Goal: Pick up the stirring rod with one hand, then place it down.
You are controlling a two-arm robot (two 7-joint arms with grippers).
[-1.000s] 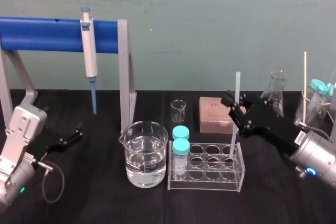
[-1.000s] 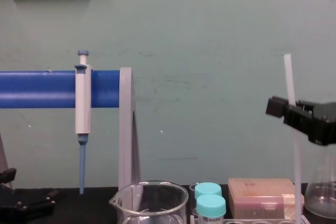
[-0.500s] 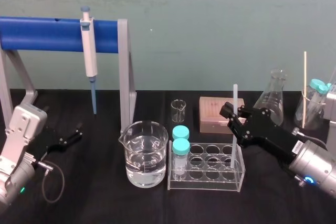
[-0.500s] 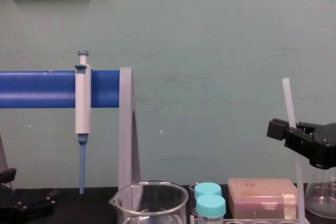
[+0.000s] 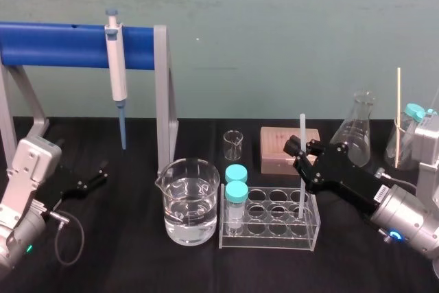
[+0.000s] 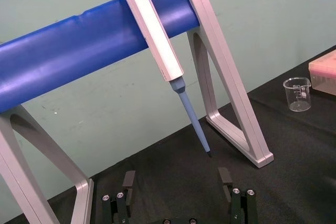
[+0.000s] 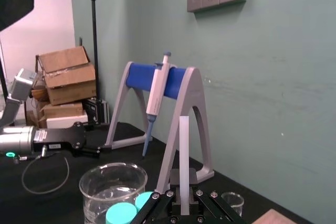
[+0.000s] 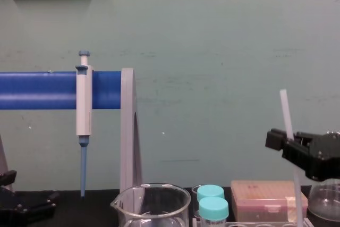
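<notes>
The right gripper [image 5: 300, 154] has its fingers closed on the stirring rod [image 5: 302, 127], pinching it partway up so that a good length stands above the fingers. The rod is close to upright with a slight lean, and its lower end sits inside a right-hand well of the clear rack [image 5: 269, 241] on the table [image 5: 137, 265]. Whether the tip touches the bottom of the well cannot be told. The main risk lies in the release. A thin, smooth rod taller than the rack would likely tip over as soon as the fingers open, swinging against the well's rim and perhaps levering the light rack or toppling out. Pressing further down with the tip already seated could bend the rod or push the rack toward the beaker [image 5: 191, 200] of water just beside it. The left gripper [image 5: 86, 183] rests on the table at the far left, its fingers spread wide and holding nothing.
</notes>
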